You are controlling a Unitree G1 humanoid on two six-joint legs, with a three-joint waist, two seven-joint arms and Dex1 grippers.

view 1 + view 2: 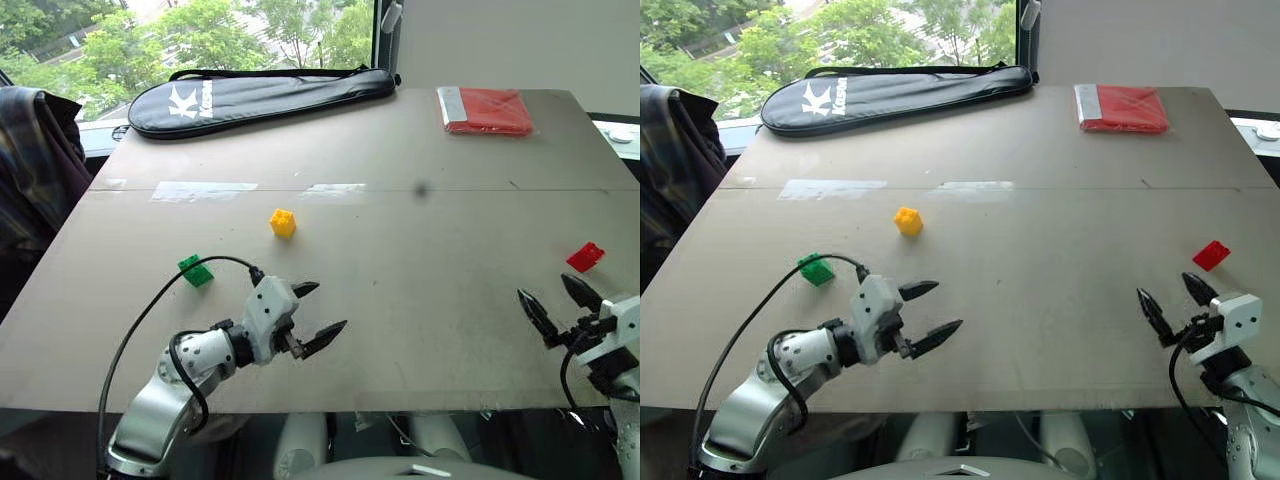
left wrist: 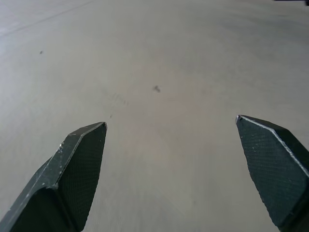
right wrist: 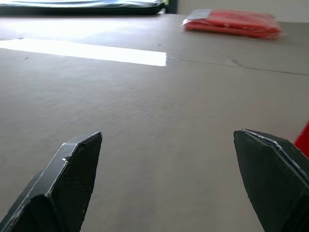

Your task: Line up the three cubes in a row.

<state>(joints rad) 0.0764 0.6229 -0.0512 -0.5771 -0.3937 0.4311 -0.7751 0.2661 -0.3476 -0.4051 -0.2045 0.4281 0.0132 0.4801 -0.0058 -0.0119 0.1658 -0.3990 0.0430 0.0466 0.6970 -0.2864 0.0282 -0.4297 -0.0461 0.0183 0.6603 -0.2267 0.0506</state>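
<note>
Three cubes lie apart on the brown table [image 1: 400, 260]. The yellow cube [image 1: 283, 222] sits near the middle, the green cube [image 1: 196, 270] to its front left, and the red cube [image 1: 585, 257] at the right side. My left gripper [image 1: 322, 313] hovers open over the front of the table, to the right of the green cube and in front of the yellow one, holding nothing. My right gripper [image 1: 553, 301] is open near the front right edge, just in front of the red cube, whose edge [image 3: 304, 141] peeks in beside one finger.
A black racket bag [image 1: 260, 97] lies along the table's far edge. A flat red packet [image 1: 487, 110] rests at the far right corner. Strips of clear tape [image 1: 205, 190] run along the table's seam. A dark plaid garment [image 1: 30, 160] hangs off to the left.
</note>
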